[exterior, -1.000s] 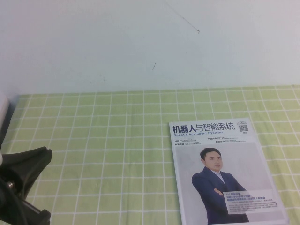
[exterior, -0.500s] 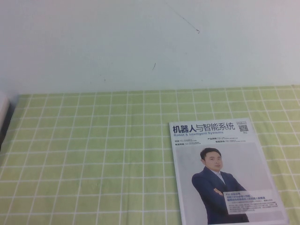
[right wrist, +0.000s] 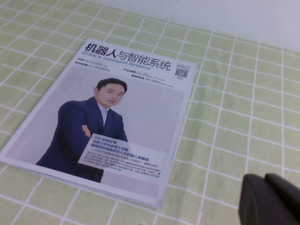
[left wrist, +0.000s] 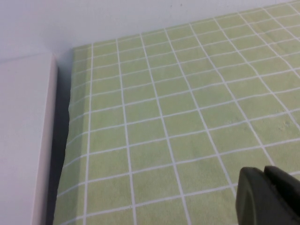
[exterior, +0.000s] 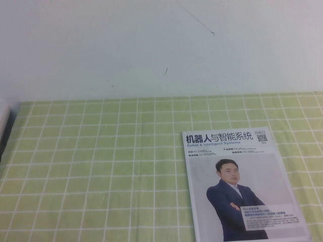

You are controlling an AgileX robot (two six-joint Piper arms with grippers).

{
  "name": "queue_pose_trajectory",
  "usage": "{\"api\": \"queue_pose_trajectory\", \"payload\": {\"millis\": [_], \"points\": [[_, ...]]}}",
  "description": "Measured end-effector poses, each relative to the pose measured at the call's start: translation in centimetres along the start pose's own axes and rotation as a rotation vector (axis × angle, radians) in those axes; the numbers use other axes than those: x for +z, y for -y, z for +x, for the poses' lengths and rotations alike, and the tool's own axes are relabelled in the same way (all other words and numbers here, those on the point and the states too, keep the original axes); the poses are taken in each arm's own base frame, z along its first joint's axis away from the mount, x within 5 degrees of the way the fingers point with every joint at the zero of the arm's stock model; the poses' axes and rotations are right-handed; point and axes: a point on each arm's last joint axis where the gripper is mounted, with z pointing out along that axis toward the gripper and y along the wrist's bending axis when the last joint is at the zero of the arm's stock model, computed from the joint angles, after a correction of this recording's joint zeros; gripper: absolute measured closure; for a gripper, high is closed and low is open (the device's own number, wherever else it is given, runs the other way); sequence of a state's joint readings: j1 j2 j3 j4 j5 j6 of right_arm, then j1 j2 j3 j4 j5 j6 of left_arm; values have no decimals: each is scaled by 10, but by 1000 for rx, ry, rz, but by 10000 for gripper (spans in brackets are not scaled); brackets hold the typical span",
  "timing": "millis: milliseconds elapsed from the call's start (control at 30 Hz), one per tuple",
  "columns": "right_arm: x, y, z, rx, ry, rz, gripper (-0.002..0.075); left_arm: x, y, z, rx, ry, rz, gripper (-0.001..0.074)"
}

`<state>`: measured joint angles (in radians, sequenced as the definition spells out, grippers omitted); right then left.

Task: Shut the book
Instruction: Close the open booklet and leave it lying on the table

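Note:
The book point(exterior: 242, 186) lies closed and flat on the green checked cloth point(exterior: 101, 161), front cover up, showing a man in a dark suit under Chinese title text. It sits at the front right of the high view, its lower edge cut off. Neither gripper appears in the high view. In the right wrist view the book point(right wrist: 108, 117) lies ahead of my right gripper point(right wrist: 264, 180), which hovers over bare cloth beside the book, shut and holding nothing. My left gripper point(left wrist: 265, 171) is shut too, over bare cloth point(left wrist: 164, 117) far from the book.
A white wall point(exterior: 151, 45) rises behind the cloth's far edge. A white box-like surface point(left wrist: 23, 140) borders the cloth's left edge, seen as a sliver point(exterior: 3, 115) in the high view.
One second ago my left arm showed at the bottom left of the high view. It has since withdrawn out of that view. The book has not moved.

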<state>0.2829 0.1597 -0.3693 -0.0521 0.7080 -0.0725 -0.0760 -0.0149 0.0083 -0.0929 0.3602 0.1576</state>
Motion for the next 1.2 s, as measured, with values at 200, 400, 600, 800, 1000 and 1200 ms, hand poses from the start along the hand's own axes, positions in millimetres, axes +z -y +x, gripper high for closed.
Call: {"api": "queue_pose_trajectory", "payload": {"millis": [200, 400, 600, 800, 1000, 1200], "points": [[0, 0, 0, 0, 0, 0, 729, 0, 0, -1, 2, 13, 1, 738], [0, 0, 0, 0, 0, 0, 729, 0, 0, -1, -123, 13, 3, 738], [0, 0, 0, 1, 0, -1, 729, 0, -1, -1, -182, 12, -3, 738], [0, 0, 0, 1, 0, -1, 729, 0, -1, -1, -143, 12, -5, 738], [0, 0, 0, 1, 0, -1, 729, 0, -1, -1, -133, 14, -6, 738], [0, 0, 0, 1, 0, -1, 729, 0, -1, -1, -131, 14, -6, 738]]}}
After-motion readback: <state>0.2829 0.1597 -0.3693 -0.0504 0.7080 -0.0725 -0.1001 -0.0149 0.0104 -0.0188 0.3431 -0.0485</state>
